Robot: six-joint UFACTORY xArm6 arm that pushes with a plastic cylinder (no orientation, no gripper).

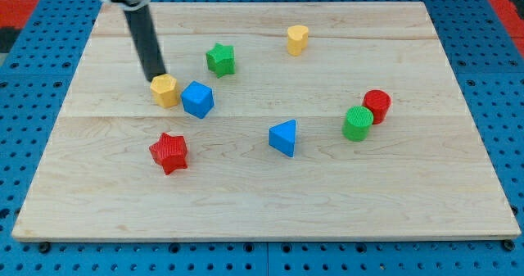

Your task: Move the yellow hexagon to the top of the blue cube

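Observation:
The yellow hexagon (165,90) lies on the wooden board at the view's upper left, touching or almost touching the left side of the blue cube (197,99). My tip (155,78) stands at the hexagon's upper left edge, in contact or nearly so. The rod rises from there to the view's top left.
A green star (220,59) lies above and right of the cube. A yellow heart-like block (297,39) is at the top centre. A red star (169,152) is below the hexagon. A blue triangle (283,137), a green cylinder (358,123) and a red cylinder (377,106) lie to the right.

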